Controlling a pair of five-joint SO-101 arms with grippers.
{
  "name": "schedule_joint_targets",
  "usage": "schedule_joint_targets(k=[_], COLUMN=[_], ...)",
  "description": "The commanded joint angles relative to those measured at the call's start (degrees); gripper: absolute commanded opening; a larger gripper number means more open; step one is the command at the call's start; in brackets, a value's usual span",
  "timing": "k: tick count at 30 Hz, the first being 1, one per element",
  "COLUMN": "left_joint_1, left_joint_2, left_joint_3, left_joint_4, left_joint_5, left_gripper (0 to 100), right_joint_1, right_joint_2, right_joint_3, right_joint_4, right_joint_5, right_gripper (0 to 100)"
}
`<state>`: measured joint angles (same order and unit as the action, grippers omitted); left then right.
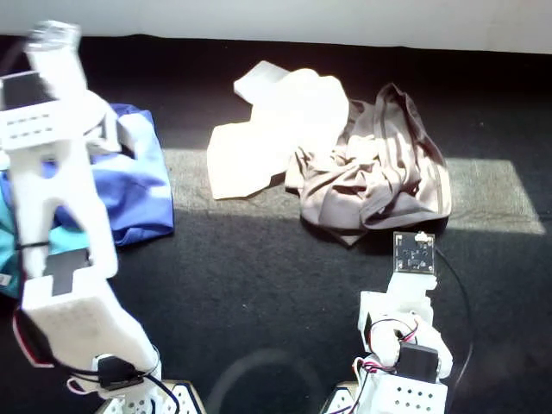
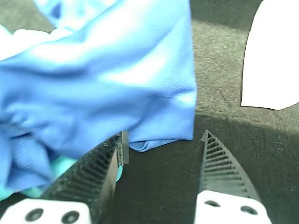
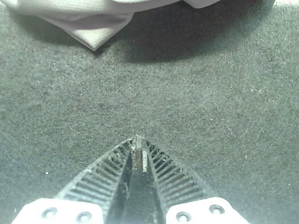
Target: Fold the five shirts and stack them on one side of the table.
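Blue shirt [image 1: 142,185]: large part hidden behind left arm [image 1: 60,198] in high view; runs off picture edges in left wrist view. Teal shirt [image 1: 7,246]: sliver at high view's edge, rest cut off or covered by blue shirt and arm; shape cannot tell. Left arm's far end blurred. Cream shirt [image 2: 273,60]: cut by edge in left wrist view. Grey-brown shirt [image 3: 88,18]: corner alone inside right wrist view, rest cut off.
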<state>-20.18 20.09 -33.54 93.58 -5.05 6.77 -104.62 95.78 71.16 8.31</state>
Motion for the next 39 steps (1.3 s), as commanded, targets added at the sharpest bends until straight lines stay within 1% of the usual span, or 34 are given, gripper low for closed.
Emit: schedule_joint_targets(k=[1, 4, 7, 10, 12, 13, 14, 17, 19, 22, 26, 29, 32, 34, 36, 39], left_joint_1=[2.8, 2.7, 1.4, -2.1, -5.8, -7.8, -9.8, -16.4, -20.5, -26.2, -31.0, -31.6, -31.0, -29.6, -28.4, -28.1], left_joint_2=[5.8, 13.3, 19.7, 24.0, 25.2, 25.2, 25.1, 24.0, 23.0, 20.5, 16.4, 13.8, 11.9, 10.8, 9.6, 7.1], left_joint_3=[0.7, 0.6, 0.6, 0.6, 0.5, 0.5, 0.5, -2.2, -5.1, -10.6, -17.8, -22.5, -26.3, -28.6, -29.8, -29.8], left_joint_4=[-8.6, -14.4, -17.8, -20.8, -21.8, -22.1, -22.1, -21.7, -21.6, -21.5, -16.7, -10.5, -1.9, 4.0, 8.1, 8.2], left_joint_5=[0.2, 0.2, -0.2, -0.3, -0.3, -0.3, -0.3, -0.3, -0.3, -0.3, -0.3, -0.3, -0.3, -0.3, -0.3, -0.2], left_gripper=[25, 25, 25, 25, 24, 23, 19, 0, 2, 1, 1, 1, 2, 6, 13, 24], right_joint_1=[0.5, 0.5, 0.5, 0.5, 0.5, 0.5, 0.5, 0.5, 0.5, 0.5, 0.5, 0.5, 0.5, 0.5, 0.5, 0.5], right_joint_2=[-0.1, -0.1, -0.1, -0.1, -0.1, -0.1, -0.1, -0.1, -0.1, -0.1, -0.1, -0.1, -0.1, -0.1, -0.1, -0.1], right_joint_3=[7.6, 7.6, 7.6, 7.6, 7.6, 7.6, 7.6, 7.6, 7.6, 7.6, 7.6, 7.6, 7.6, 7.6, 7.6, 7.6], right_joint_4=[-0.7, -0.7, -0.7, -0.7, -0.7, -0.7, -0.7, -0.7, -0.7, -0.7, -0.7, -0.7, -0.7, -0.7, -0.7, -0.7], right_joint_5=[-0.3, -0.3, -0.3, -0.3, -0.3, -0.3, -0.3, -0.3, -0.3, -0.3, -0.3, -0.3, -0.3, -0.3, -0.3, -0.3], right_gripper=[0.7, 0.7, 0.7, 0.7, 0.7, 0.7, 0.7, 0.7, 0.7, 0.7, 0.7, 0.7, 0.7, 0.7, 0.7, 0.7])
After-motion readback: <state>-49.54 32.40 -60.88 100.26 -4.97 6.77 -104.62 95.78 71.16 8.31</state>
